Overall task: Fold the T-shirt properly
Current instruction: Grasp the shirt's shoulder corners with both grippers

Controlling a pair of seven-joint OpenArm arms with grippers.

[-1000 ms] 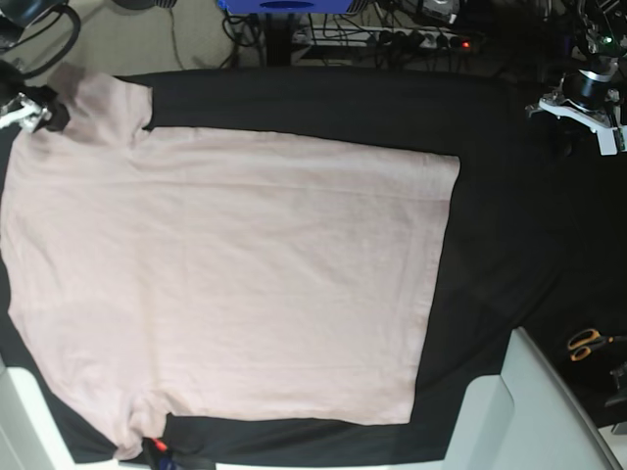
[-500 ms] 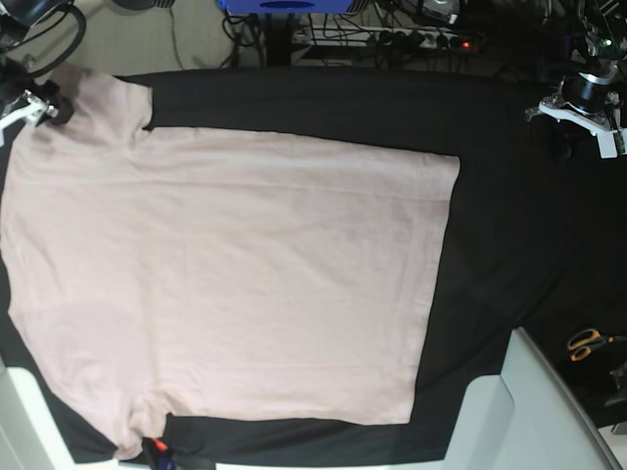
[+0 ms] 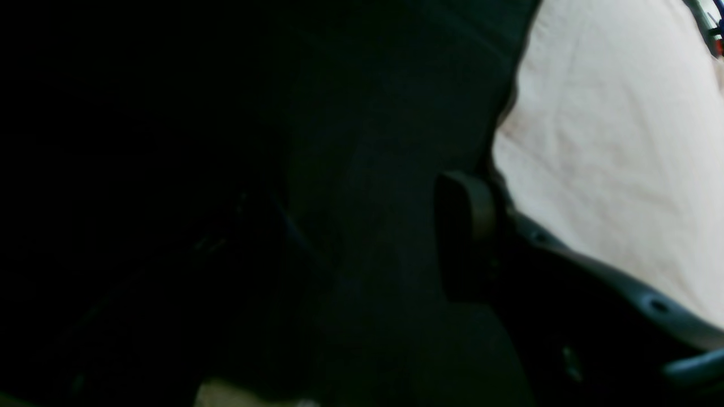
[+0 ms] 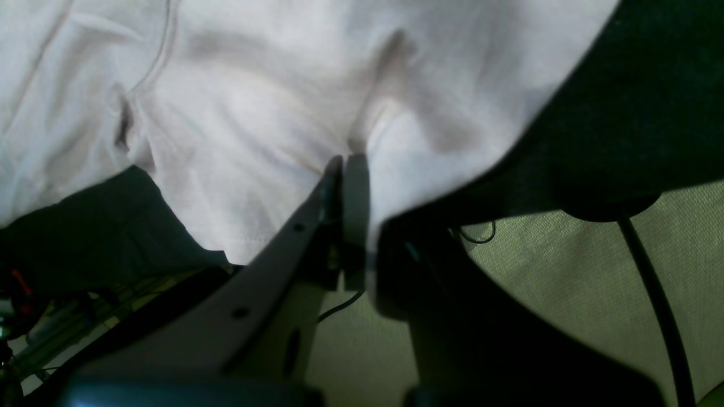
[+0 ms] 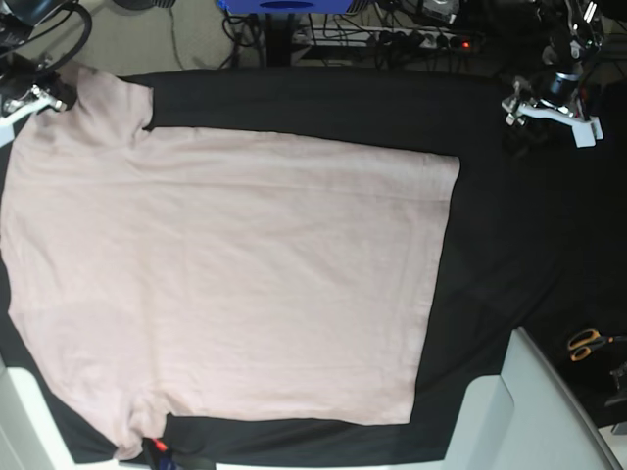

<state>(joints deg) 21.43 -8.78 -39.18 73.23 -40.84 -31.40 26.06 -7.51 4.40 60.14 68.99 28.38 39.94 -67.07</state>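
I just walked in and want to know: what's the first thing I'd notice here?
The big pale pink T-shirt, spread flat over most of the black table cloth. At its far left sleeve the right end effector is shut, pinching the fabric. The left end effector hovers over bare cloth at the far right, and orange-handled scissors lie by the right edge.

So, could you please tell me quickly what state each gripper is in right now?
Left gripper: over the black table cloth, holding nothing; partly open.
Right gripper: closed on the pale pink cotton T-shirt sleeve.
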